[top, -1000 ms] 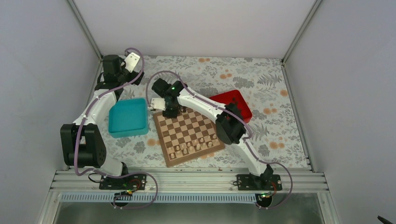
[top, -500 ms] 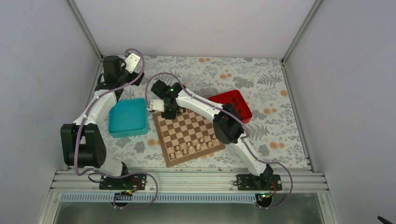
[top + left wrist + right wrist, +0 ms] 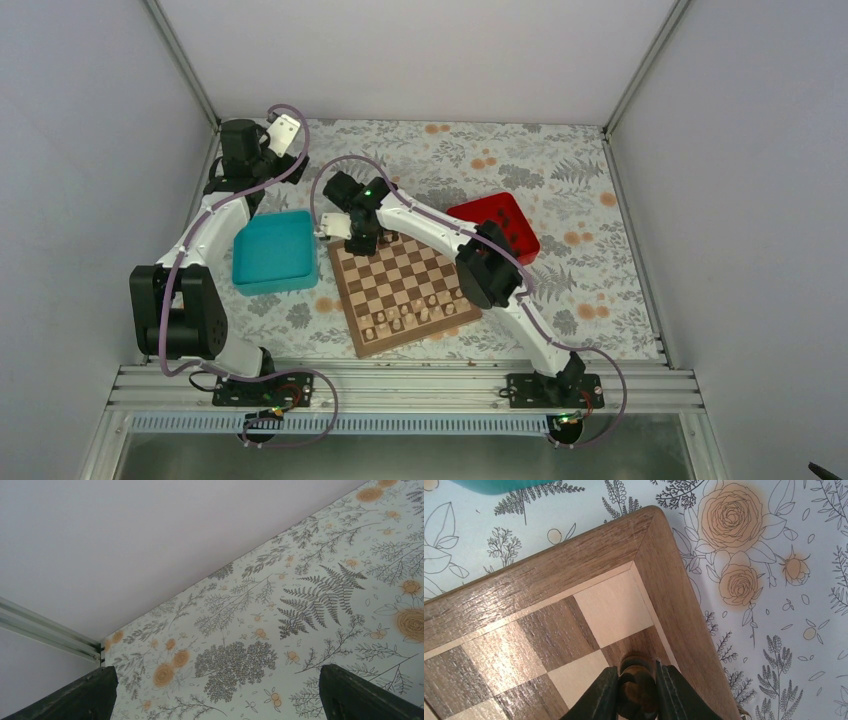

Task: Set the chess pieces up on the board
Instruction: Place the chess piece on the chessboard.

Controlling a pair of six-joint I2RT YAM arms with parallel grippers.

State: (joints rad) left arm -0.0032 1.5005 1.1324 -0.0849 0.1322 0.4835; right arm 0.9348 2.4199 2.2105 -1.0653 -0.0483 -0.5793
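My right gripper is shut on a dark brown chess piece. The piece stands upright over a dark edge square one square from the board's corner, its base at or just above the wood. From above, that gripper hangs over the far left corner of the board. The left gripper is open and empty, its fingers wide apart over the floral cloth. It is raised near the back left corner.
Pale chessmen fill the board's two near rows. A teal tray sits left of the board, a red tray behind its right side, partly under the right arm. Walls close in on three sides.
The right gripper with its piece shifted slightly left toward the board's far left corner, then held still. The left arm has not moved.
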